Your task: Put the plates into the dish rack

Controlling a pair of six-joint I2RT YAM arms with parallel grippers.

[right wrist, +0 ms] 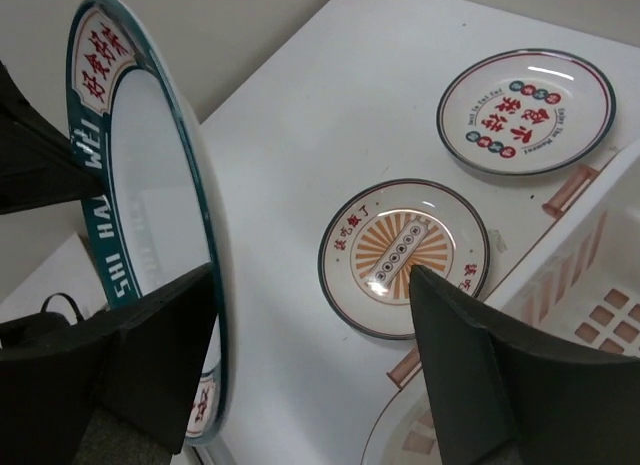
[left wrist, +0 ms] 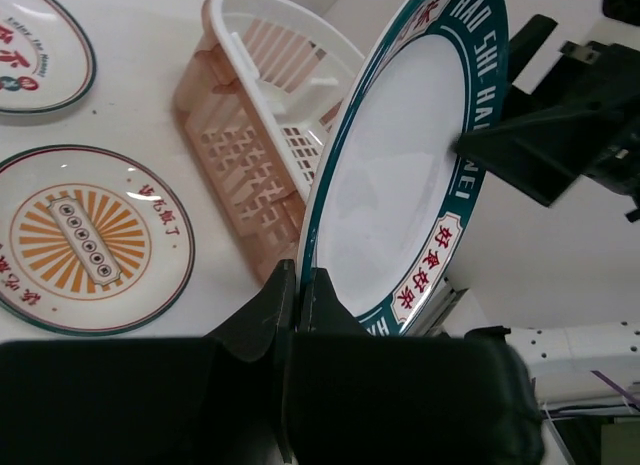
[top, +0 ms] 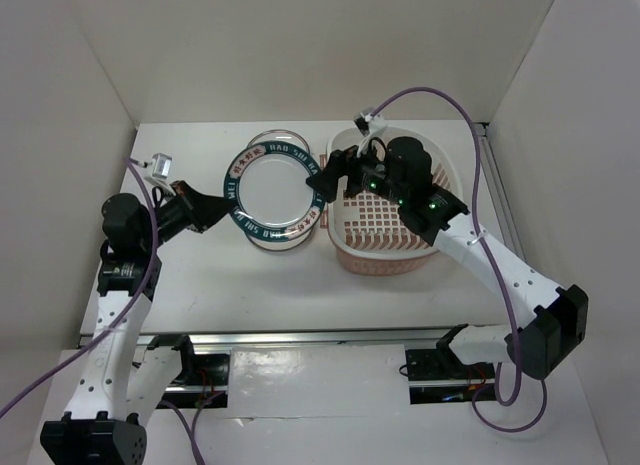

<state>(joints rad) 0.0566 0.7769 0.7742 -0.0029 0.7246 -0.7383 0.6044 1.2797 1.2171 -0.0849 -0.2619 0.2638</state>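
The left gripper (left wrist: pixel 298 287) pinches the green plate (top: pixel 272 185) by its rim, tilted above the table (top: pixel 250 285) beside the rack (top: pixel 372 261), the right gripper (top: pixel 322 183) gaping around its far edge, while the orange plate (right wrist: pixel 404 253) and red plate (right wrist: pixel 525 110) lie flat.

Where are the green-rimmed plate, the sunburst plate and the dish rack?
green-rimmed plate (left wrist: pixel 397 185), left wrist view, on its white centre.
sunburst plate (right wrist: pixel 403 249), right wrist view, on its orange centre.
dish rack (top: pixel 375 262), top view, on its near wall.
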